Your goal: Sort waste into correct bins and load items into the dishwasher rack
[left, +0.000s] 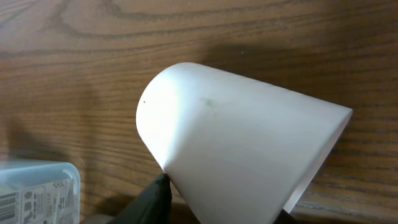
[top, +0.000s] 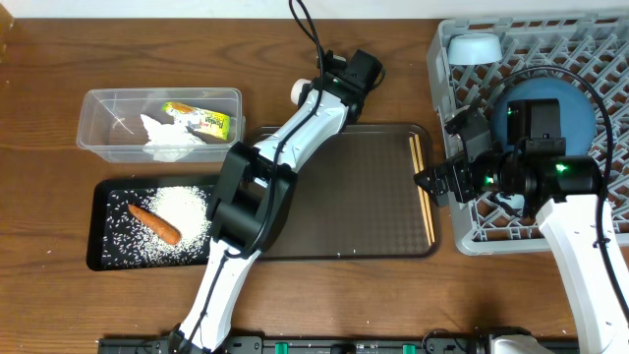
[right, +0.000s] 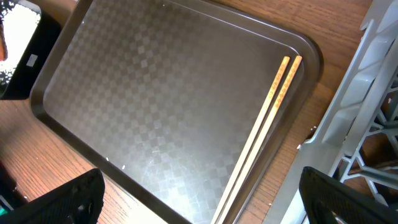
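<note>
The white cup (left: 242, 149) fills the left wrist view. It is tipped over, closed base to the left and rim to the right, above bare wooden surface (left: 74, 68) beside the corner of the clear tub (left: 37, 193). From overhead it shows as a white spot (top: 298, 89) just beyond the brown tray (top: 334, 211), at the tip of the left pincer (top: 316, 93). One dark finger (left: 152, 199) sits against the cup's lower wall. The other is hidden, so it cannot be told whether the jaws are clamped on the cup or only beside it.

The cup looks stiff, smooth and light, and possibly breakable. Its wall tapers, so a squeeze across the outside would likely slide toward the narrow base. A hold over the rim, one finger inside and one outside, seems safer.

The right pincer (right: 199, 186) hangs with its jaws wide apart and nothing between them, over the tray's right edge, beside the rack (top: 609, 29). Below it the chopsticks (right: 261, 130) lie side by side, flat on the tray along its right rim. They look thin, rigid and very light. They would probably roll or split apart if nudged, so a pinch across both near mid-length seems best.

The dark-blue bowl (top: 582, 110) and the light-blue bowl (top: 474, 46) already sit in the rack.
</note>
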Controlling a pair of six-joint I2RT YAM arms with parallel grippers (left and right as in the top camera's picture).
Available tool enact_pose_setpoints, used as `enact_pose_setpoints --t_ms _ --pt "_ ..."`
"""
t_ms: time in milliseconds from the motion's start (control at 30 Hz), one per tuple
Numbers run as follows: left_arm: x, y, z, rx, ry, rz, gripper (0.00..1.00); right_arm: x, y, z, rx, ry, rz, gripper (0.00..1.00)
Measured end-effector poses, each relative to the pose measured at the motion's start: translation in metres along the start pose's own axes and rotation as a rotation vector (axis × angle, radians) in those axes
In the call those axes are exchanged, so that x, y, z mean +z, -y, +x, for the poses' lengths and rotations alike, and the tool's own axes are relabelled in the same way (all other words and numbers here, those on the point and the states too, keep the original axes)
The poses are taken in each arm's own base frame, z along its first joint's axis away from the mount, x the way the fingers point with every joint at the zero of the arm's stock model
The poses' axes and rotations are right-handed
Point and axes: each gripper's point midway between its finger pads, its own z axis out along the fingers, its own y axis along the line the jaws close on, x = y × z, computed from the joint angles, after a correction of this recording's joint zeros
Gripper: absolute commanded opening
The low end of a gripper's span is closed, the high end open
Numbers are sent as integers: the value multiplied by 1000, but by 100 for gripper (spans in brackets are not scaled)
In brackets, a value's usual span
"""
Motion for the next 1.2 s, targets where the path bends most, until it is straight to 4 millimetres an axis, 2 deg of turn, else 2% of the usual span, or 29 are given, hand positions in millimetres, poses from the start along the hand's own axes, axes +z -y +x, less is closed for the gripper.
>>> enact_pose_setpoints --t_ms 100,300,333,467,1200 --pt "0 0 0 -1 0 0 25 0 0 0 0 0 0 99" --pt "0 0 0 -1 0 0 19 0 0 0 0 0 0 99" --pt "0 0 0 0 0 0 14 0 0 0 0 0 0 99" --pt "0 -1 -1 -4 4 -6 6 0 0 0 0 0 0 99" --pt "-4 -8 1 10 -6 -29 6 0 0 0 0 0 0 99"
